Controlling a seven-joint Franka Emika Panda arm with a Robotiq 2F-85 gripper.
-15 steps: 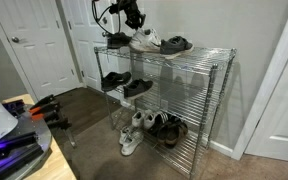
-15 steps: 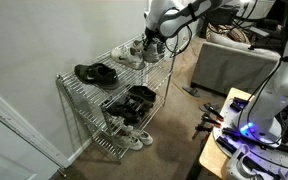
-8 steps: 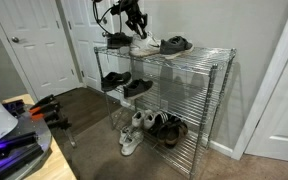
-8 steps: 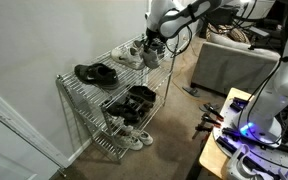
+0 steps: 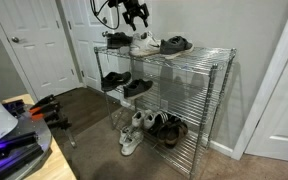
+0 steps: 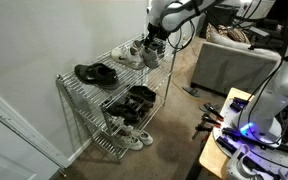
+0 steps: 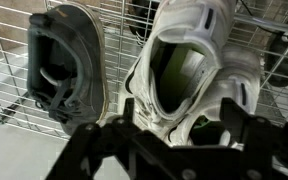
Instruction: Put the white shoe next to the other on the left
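Since the white shoe is sitting on the wire rack's top shelf beside a darker-looking shoe, the gripper is hovering above, jaws apart, gripping nothing, apparently finished.

In an exterior view only the last dark part of your arm shows, coming in at the top edge, with the gripper below it pointing down. In an exterior view the white arm stretches in from the right along the top edge, bends down at the wrist, and the dark gripper hangs beneath it, aimed downward. In the wrist view your gripper fills the lower edge, dark and blurred. Its two fingers stand well apart, the jaws spread wide.
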